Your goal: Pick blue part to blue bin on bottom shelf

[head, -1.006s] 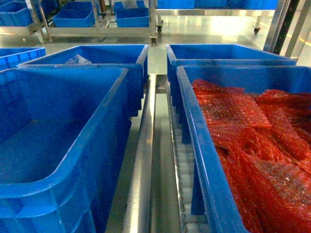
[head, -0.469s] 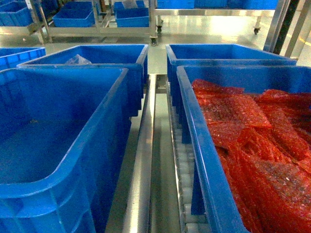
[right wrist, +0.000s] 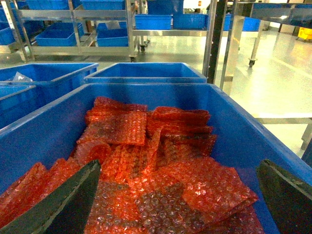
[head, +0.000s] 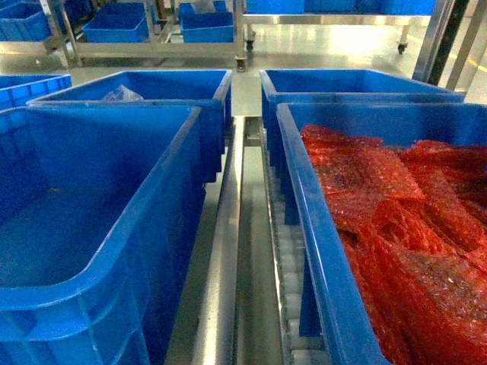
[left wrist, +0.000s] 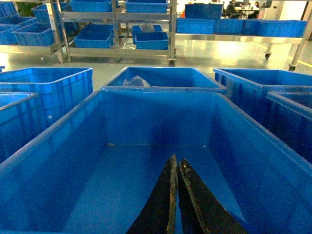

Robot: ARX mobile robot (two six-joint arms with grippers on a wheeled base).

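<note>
No blue part shows in any view. An empty blue bin (head: 163, 220) stands on the left of the bottom shelf (head: 225, 258), a steel rack with white rollers (head: 289, 266). My left gripper (left wrist: 176, 159) hangs shut over that bin's bare floor (left wrist: 146, 165), with nothing between its fingers. To the right, a second blue bin (head: 316, 243) is filled with red bubble-wrap bags (head: 396, 205). Above those bags (right wrist: 161, 161) my right gripper (right wrist: 179, 165) is open wide and holds nothing. Neither gripper appears in the head view.
Two more blue bins (head: 152, 80) (head: 342, 80) stand behind the near pair; the far left one holds a clear plastic bag (head: 122, 94). Another blue bin (left wrist: 48, 83) sits further left. Steel racks with blue bins (head: 152, 30) line the far floor.
</note>
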